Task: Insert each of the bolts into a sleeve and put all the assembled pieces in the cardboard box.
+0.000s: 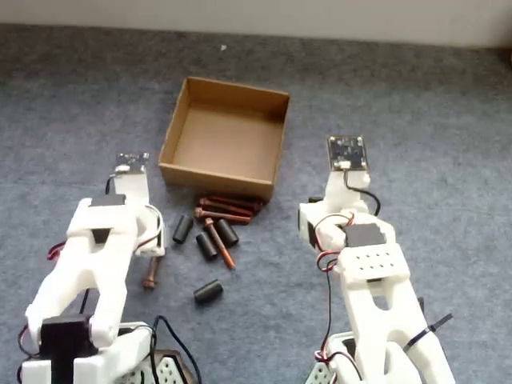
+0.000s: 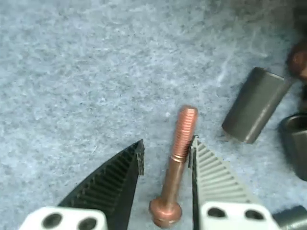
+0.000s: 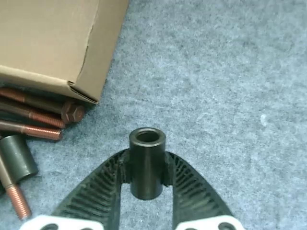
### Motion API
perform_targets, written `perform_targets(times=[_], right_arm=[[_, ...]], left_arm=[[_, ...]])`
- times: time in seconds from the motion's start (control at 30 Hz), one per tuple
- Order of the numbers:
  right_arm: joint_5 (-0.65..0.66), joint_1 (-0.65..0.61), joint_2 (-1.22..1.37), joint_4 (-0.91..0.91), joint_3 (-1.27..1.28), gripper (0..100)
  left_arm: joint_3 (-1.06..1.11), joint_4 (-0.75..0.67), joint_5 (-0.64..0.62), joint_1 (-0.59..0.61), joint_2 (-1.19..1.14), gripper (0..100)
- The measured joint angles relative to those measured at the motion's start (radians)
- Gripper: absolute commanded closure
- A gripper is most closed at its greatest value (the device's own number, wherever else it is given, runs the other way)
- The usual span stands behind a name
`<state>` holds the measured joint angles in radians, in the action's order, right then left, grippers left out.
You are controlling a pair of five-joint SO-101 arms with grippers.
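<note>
Bolt (image 2: 175, 163), copper-coloured, one of several: flat on the carpet (image 1: 416, 120), straddled by the left gripper (image 2: 167, 143).

Jaws spread to either side of the shank, the pale one just beside it, the dark one apart; threaded end points away, hex head nearest the wrist. Likely solid metal: stiff, weighty for its bulk, round enough to roll, so best pinched on the plain shank near the head with the thread left free for entry. Sleeve (image 3: 146, 177), dark and rigid, probably slick-walled: pinched at its waist by the right gripper (image 3: 147, 160), bore open and unobstructed. Loose sleeves (image 1: 206, 244) and spare bolts (image 1: 228, 210) lie near the front wall of the box (image 1: 216, 180), between the two arms; no assembled piece is in the box yet.
</note>
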<state>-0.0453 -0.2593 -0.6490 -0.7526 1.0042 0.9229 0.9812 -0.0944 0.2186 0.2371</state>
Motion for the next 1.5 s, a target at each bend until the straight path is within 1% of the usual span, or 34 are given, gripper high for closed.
perform_targets(times=[0.1, 0.2, 0.33, 0.47, 0.57, 0.67, 0.73, 0.87, 0.9, 1.07, 1.33, 1.4, 1.5], right_arm=[[0.0, 0.0, 0.0, 0.0, 0.0, 99.3], [0.0, 0.0, 0.0, 0.0, 0.0, 99.3], [0.0, 0.0, 0.0, 0.0, 0.0, 99.3], [0.0, 0.0, 0.0, 0.0, 0.0, 99.3], [0.0, 0.0, 0.0, 0.0, 0.0, 99.3], [0.0, 0.0, 0.0, 0.0, 0.0, 99.3], [0.0, 0.0, 0.0, 0.0, 0.0, 99.3], [0.0, 0.0, 0.0, 0.0, 0.0, 99.3], [0.0, 0.0, 0.0, 0.0, 0.0, 99.3], [0.0, 0.0, 0.0, 0.0, 0.0, 99.3], [0.0, 0.0, 0.0, 0.0, 0.0, 99.3], [0.0, 0.0, 0.0, 0.0, 0.0, 99.3], [0.0, 0.0, 0.0, 0.0, 0.0, 99.3]], left_arm=[[0.025, 0.014, 0.031, 0.026, 0.074, 82], [0.075, 0.02, 0.04, 0.025, 0.184, 82], [0.146, 0.021, 0.046, -0.029, 0.31, 82], [0.15, 0.021, 0.046, -0.049, 0.331, 82], [0.13, 0.021, 0.046, -0.057, 0.288, 82], [0.075, 0.021, 0.046, -0.055, 0.19, 83], [0.025, 0.021, 0.046, -0.055, 0.098, 87], [-0.057, 0.021, 0.046, -0.055, -0.057, 99], [-0.074, 0.021, 0.046, -0.058, -0.081, 100], [-0.118, 0.023, 0.046, -0.06, -0.147, 99], [-0.124, 0.029, 0.046, -0.06, -0.153, 99], [-0.144, 0.055, 0.046, -0.06, -0.155, 99], [-0.199, 0.153, 0.046, -0.057, -0.157, 99]])
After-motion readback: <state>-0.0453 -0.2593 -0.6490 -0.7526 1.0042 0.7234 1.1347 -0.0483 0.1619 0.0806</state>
